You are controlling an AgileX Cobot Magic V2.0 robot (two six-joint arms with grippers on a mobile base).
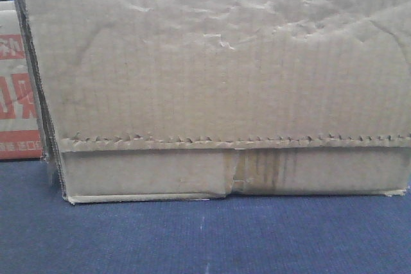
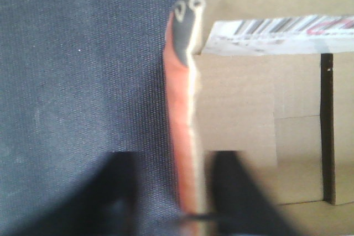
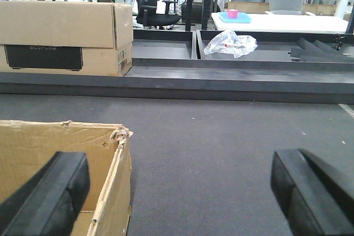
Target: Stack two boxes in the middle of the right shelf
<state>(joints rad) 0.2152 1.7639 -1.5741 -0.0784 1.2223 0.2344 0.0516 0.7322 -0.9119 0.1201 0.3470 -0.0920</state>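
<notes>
A wrinkled corrugated cardboard box (image 1: 218, 81), flap edge serrated and a tape strip (image 1: 239, 171) at its centre, fills my front camera. It sits on dark woven carpet (image 1: 205, 235) beside a red-printed carton (image 1: 19, 94). My left gripper (image 2: 182, 200) straddles an orange-faced box wall (image 2: 180, 114), 1 blunt black finger on each side, with a gap on the outer side. My right gripper (image 3: 182, 192) hangs spread wide across a torn box corner (image 3: 119, 136).
</notes>
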